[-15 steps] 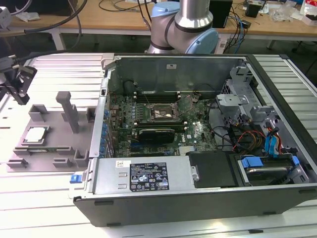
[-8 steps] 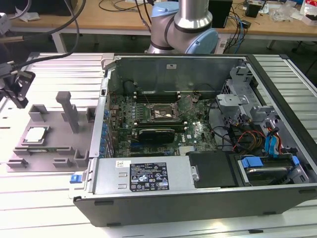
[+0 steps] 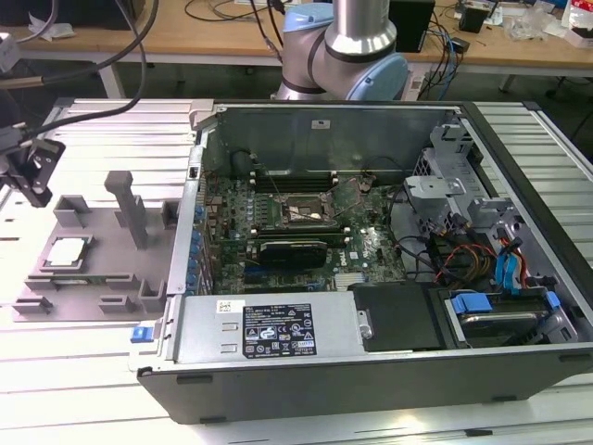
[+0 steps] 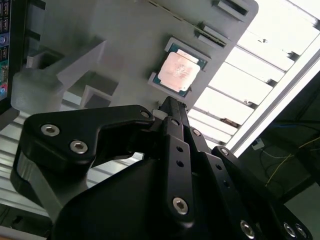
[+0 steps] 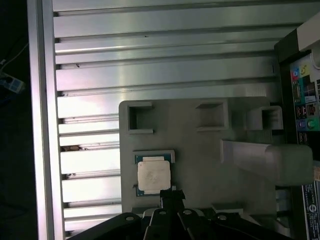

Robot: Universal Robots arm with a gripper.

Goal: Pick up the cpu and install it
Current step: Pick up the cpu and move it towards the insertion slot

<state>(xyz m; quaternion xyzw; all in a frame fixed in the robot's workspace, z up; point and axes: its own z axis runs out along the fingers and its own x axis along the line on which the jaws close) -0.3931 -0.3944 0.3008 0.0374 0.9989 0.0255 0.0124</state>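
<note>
The cpu (image 5: 153, 176) is seen lying flat, metal top up, in a shallow square recess of the grey holder (image 5: 200, 150). The holder is carried by the slotted aluminium worktop (image 5: 150, 45), just beside the open computer case (image 3: 371, 362). The gripper (image 4: 168, 102) is held over the holder, near one edge of the chip but apart from it. Its fingers are pressed together, with nothing pinched between them.

Several risks are judged from this. If the gripper were lowered as it stands, the chip could not be taken, and the lid or the recess rim could be struck and scratched. The chip is thin and smooth (and little room is left around it by the recess walls), so it could be caught unevenly at its edges, then tilted or dropped. At the socket (image 3: 301, 211) inside the case, a tilted or turned chip could damage the contacts, and nearby cables could be snagged by the arm
</note>
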